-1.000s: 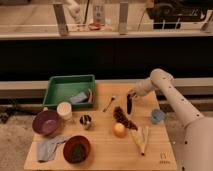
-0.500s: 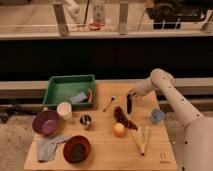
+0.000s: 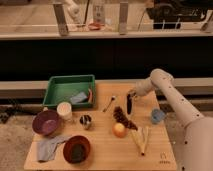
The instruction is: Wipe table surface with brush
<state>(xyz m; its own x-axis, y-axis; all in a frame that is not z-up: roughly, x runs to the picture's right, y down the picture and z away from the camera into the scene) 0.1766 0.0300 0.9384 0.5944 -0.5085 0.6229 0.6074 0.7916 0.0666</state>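
Observation:
The black brush (image 3: 129, 106) stands nearly upright at the right-centre of the light tan table surface (image 3: 102, 145), its lower end at or just above the wood. My gripper (image 3: 131, 95) reaches in from the right on the white arm (image 3: 165, 87) and is shut on the brush's top end. The brush is just above the dark reddish-brown cluster (image 3: 123, 117) and the orange ball (image 3: 119, 130). A small dark mark (image 3: 163, 159) is printed near the table's front right corner.
A green tray (image 3: 60, 85) with small items sits at the back left. A white cup (image 3: 64, 109), purple bowl (image 3: 46, 122), red-brown bowl (image 3: 76, 148), grey-blue cloth (image 3: 47, 148), metal cup (image 3: 86, 120), spoon (image 3: 110, 103), yellow husk (image 3: 140, 139) and blue cup (image 3: 157, 116) lie around.

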